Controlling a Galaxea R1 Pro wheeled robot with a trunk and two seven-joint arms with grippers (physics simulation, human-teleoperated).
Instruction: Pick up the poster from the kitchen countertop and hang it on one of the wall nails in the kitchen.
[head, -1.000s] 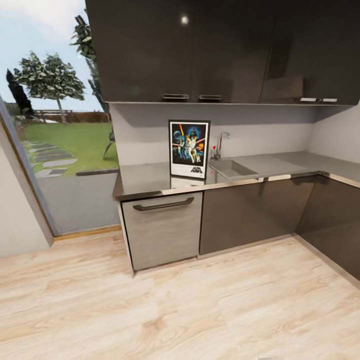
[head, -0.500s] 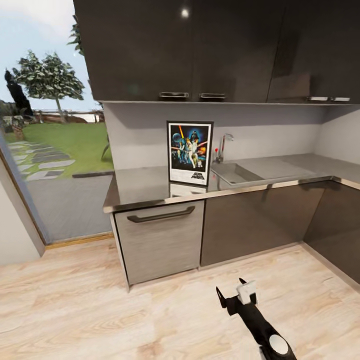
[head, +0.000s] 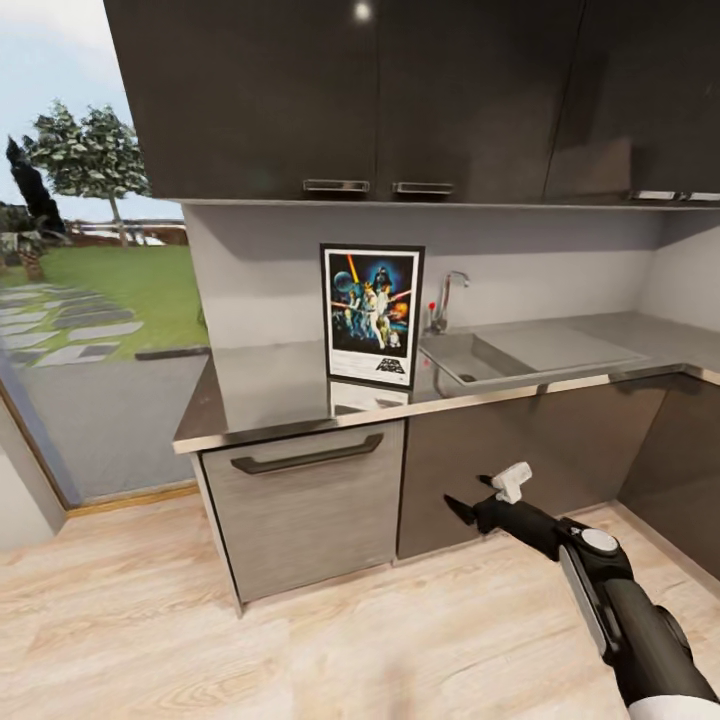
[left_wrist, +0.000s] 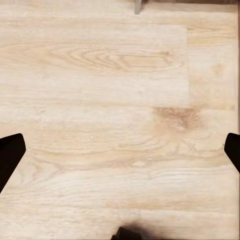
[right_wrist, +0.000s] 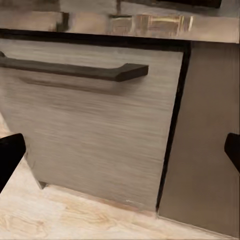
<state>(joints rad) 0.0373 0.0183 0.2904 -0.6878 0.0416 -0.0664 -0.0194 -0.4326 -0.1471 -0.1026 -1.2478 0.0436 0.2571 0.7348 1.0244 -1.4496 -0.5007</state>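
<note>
Bright, even daylight | glare spot on upper cabinets (head: 361, 11) | glossy kitchen countertop (head: 270, 385) reflections | slightly soft render

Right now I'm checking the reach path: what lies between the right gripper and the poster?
In the head view, the countertop's pale front edge and bare glossy top separate the right gripper, low before the cabinets, from the poster.

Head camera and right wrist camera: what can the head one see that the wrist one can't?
Head view alone: the poster standing upright on the kitchen countertop near its front edge, the sink and tap, the garden outside. Right wrist view alone: a close look at the wood-grain front's lower edge by the floor. Both: the wood-grain front with its dark handle, the dark cabinet door beside it, and the open right gripper.
</note>
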